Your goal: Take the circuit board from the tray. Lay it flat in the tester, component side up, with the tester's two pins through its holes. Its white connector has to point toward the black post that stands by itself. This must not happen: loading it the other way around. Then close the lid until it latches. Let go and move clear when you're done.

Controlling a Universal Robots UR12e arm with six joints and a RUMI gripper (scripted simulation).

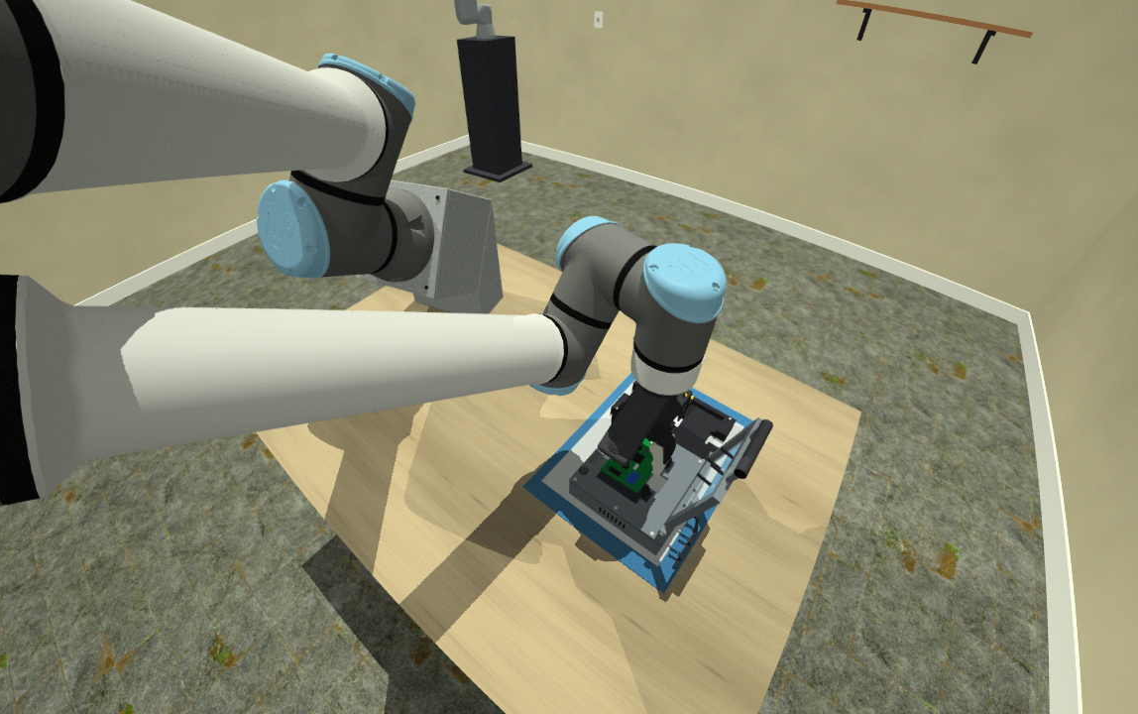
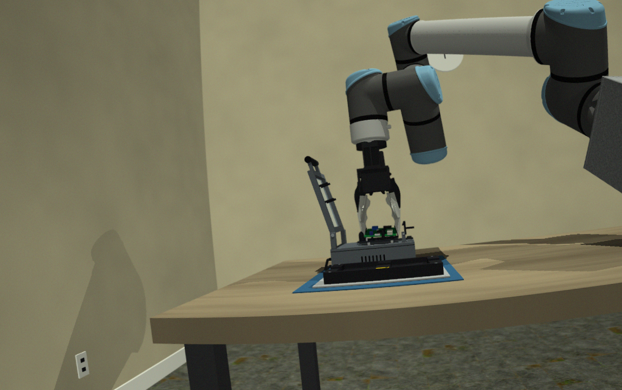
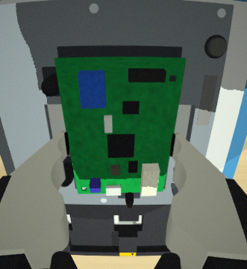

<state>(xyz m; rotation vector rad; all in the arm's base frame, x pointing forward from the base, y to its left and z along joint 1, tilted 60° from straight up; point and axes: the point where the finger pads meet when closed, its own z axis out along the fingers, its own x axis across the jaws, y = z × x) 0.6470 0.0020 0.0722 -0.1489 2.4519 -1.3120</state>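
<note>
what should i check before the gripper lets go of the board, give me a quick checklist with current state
1. Gripper shut on the circuit board, fingers on its two long edges: ok.
2. Component side up, chips and blue part facing the wrist camera: ok.
3. Board over the tester, between its side walls: ok.
4. Lid raised and standing beside the board's path: ok.
5. Tester's two pins through the board's holes: cannot tell, pins and holes are not visible.
6. White connector toward the lone black post: cannot tell, the post is not surely identified.
</note>
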